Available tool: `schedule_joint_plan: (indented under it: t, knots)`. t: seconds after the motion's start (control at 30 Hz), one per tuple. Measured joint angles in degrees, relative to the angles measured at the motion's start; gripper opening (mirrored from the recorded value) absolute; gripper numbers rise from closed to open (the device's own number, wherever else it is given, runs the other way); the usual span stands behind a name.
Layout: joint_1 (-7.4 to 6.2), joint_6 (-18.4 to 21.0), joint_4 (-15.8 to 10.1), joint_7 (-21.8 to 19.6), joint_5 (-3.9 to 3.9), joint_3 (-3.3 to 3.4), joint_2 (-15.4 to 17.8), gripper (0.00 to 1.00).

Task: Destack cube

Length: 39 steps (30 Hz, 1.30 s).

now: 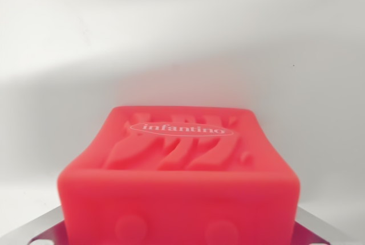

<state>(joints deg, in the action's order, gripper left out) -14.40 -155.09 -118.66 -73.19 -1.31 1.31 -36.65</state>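
A red soft cube [179, 165] with the white word "infantino" on its embossed face fills the lower middle of the wrist view, very close to the camera. My gripper [179, 231] sits around it. A metal finger [43, 231] shows at the bottom left and another at the bottom right, each pressed against a side of the cube. The jaws are shut on the cube. Whatever lies under the cube is hidden, and no other cube is visible.
A plain white surface [182, 40] fills the rest of the view, with a soft grey shadow band across it behind the cube.
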Motion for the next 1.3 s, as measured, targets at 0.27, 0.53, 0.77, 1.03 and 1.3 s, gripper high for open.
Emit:
schedule_joint_plan:
  t: [0.27, 0.53, 0.77, 1.03, 1.3]
  knots:
    - [0.01, -0.01, 0.01, 0.00, 0.00, -0.01, -0.01, 1.00]
    - [0.01, -0.01, 0.01, 0.00, 0.00, -0.01, -0.01, 1.00]
    - [0.01, -0.01, 0.02, 0.00, 0.00, -0.01, -0.01, 1.00]
    - [0.01, -0.01, 0.01, 0.00, 0.00, -0.01, 0.01, 1.00]
    - [0.01, 0.64, -0.26, 0.00, 0.00, -0.01, 1.14, 1.00]
